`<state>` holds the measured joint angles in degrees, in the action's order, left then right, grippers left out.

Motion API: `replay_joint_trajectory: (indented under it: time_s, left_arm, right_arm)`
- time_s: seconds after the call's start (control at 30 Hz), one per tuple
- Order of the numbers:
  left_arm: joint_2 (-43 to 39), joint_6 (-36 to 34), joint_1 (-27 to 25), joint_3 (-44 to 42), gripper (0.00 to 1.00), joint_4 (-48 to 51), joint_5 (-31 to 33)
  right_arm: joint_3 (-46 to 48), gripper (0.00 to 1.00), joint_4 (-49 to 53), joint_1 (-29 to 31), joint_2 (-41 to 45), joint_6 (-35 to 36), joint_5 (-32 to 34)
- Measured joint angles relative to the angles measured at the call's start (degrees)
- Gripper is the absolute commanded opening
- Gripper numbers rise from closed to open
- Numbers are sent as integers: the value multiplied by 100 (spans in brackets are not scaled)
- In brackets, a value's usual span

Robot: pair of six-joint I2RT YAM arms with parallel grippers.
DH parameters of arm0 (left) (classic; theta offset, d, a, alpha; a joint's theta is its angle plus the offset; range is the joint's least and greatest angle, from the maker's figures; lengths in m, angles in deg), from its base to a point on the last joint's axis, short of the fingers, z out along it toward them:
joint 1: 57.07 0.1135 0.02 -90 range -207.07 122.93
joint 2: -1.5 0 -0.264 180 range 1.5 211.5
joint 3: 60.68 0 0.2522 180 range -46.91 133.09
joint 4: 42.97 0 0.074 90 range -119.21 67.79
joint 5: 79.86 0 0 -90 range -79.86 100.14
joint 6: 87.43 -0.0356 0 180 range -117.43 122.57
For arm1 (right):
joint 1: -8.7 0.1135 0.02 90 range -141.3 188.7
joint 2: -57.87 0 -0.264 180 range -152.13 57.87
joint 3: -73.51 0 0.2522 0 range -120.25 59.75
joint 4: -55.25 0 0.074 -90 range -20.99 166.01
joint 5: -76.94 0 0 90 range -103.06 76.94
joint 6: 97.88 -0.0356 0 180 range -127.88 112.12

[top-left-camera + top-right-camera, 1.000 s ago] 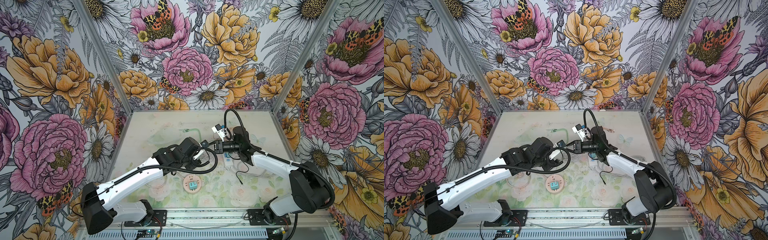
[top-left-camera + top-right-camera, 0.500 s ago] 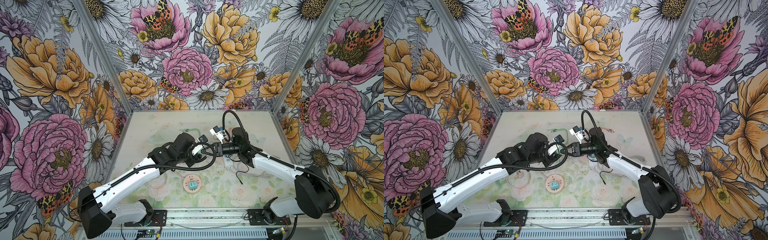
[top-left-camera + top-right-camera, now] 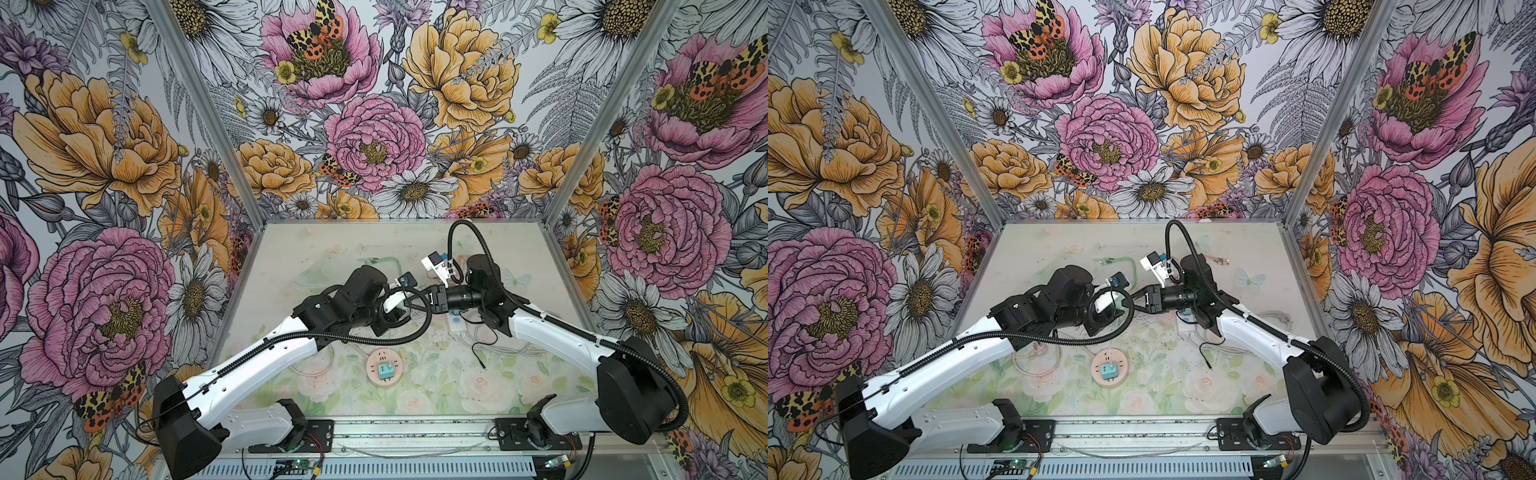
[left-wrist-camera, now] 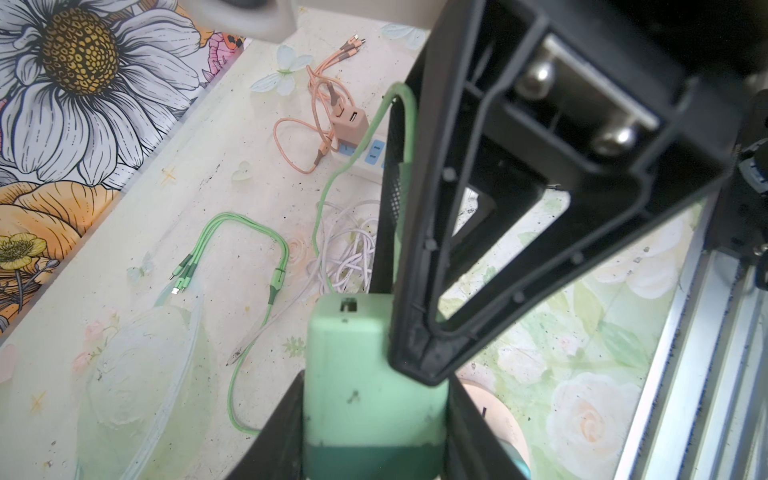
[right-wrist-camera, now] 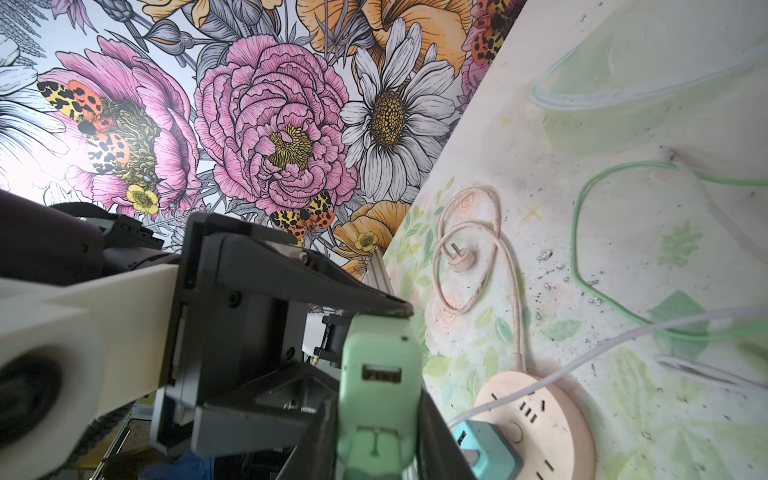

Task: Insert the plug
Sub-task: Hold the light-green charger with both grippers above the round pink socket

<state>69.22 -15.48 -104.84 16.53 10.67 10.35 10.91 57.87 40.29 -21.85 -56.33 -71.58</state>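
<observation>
A mint-green plug (image 4: 365, 374) with a USB port hangs in mid-air over the table's middle, seen in a top view as the plug (image 3: 1119, 306). Both grippers meet on it. My left gripper (image 4: 374, 436) has a finger against each side of its body. My right gripper (image 5: 376, 424) comes from the opposite side, the plug (image 5: 380, 357) between its fingers, which lie along its flanks. In the left wrist view a right finger (image 4: 436, 291) overlaps the plug's top edge. A round pink power strip (image 3: 374, 358) lies below, towards the front.
A teal adapter (image 5: 486, 453) sits in the round strip (image 5: 540, 415), with a white cable across it. A long white power strip (image 4: 365, 151) carries a pink adapter (image 4: 349, 124). Green cable (image 4: 249, 224), white cable (image 4: 349, 245) and pink cable (image 4: 291, 124) lie loose on the table.
My left gripper has moved slightly towards the back and a little left and narrowed around the green plug. The right gripper has shifted slightly left and its jaws have eased a little.
</observation>
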Motion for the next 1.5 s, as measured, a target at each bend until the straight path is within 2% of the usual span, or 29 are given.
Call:
replay_joint_trajectory:
  time_s: [0.13,0.43,0.53,0.7,0.73,0.77,0.8,0.87,0.97,1.13,1.3,1.4,1.5]
  left_arm:
    - [2,-149,0,116,21,168,-120]
    - [337,-555,-42,599,21,728,-348]
    - [437,-627,-92,608,21,767,-350]
    - [494,-752,-142,608,22,872,-245]
    - [494,-758,-151,608,24,885,-227]
    - [494,-772,-155,608,31,898,-219]
    - [494,-772,-160,608,43,896,-208]
    - [494,-750,-162,608,55,876,-151]
    - [476,-671,-160,608,61,868,-15]
    - [223,-208,-160,608,66,872,247]
    - [-492,619,-52,608,67,857,323]
    - [-844,1193,341,608,66,824,295]
    - [-1012,1873,1051,533,59,793,173]
  right_arm:
    - [24,39,2,13,22,2,-164]
    - [24,38,4,48,-2,2,-308]
    - [24,34,63,44,-83,-9,-306]
    - [15,21,129,48,-240,-197,-376]
    - [13,16,125,48,-251,-210,-398]
    - [11,9,125,48,-256,-212,-407]
    - [11,2,125,48,-256,-214,-409]
    - [7,0,125,48,-256,-197,-409]
    - [-81,0,334,13,-258,74,-376]
    - [-671,0,1121,-234,-455,841,-81]
    - [-1388,0,1493,-501,-1056,1307,155]
    - [-1961,0,2035,-531,-1495,1716,343]
    - [-2483,0,2658,-531,-1762,2184,551]
